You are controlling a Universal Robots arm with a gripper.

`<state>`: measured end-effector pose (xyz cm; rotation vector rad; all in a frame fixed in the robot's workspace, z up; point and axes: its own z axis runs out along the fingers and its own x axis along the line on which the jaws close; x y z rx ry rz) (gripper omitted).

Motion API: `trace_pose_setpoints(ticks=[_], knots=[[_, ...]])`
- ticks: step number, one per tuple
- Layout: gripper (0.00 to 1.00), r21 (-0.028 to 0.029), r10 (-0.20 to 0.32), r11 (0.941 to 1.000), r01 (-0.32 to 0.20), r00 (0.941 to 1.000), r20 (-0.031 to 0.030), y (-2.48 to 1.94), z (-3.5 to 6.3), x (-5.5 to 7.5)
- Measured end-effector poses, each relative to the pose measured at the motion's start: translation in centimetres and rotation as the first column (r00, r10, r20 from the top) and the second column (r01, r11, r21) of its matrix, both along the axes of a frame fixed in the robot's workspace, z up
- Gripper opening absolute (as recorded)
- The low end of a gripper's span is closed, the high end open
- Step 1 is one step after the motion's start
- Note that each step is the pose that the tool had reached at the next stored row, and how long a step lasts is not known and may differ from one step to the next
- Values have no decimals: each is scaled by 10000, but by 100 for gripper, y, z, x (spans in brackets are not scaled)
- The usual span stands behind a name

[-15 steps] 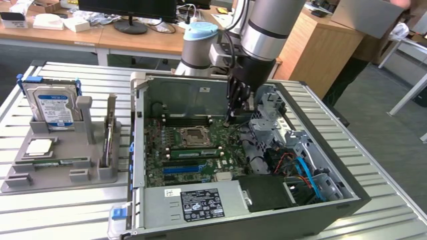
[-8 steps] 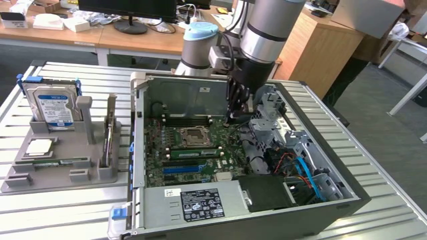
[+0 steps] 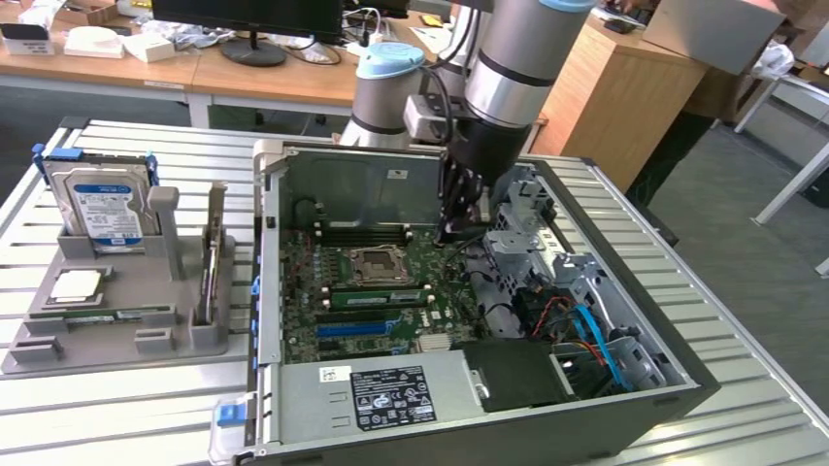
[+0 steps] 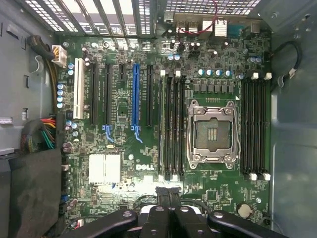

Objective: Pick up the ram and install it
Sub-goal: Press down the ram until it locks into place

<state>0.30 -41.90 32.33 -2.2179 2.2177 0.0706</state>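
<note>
Hovering over the motherboard point(image 4: 124, 144) inside the case point(image 3: 674, 383), the gripper point(image 4: 168, 196) is closed, empty, near 1 seated ram point(image 3: 376, 297).

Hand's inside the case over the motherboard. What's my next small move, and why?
Probably raise the hand straight up out of the case. It hangs shut, seemingly empty, over the motherboard; the seated ram already stands in a slot, and the spare ram lies on the grey holder.
</note>
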Motion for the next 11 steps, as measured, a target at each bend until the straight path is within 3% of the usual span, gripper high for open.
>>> trace_pose_setpoints(ticks=[11], knots=[[10, -2, 0, 10000, 0, 10000, -1, 0, -82, 0]])
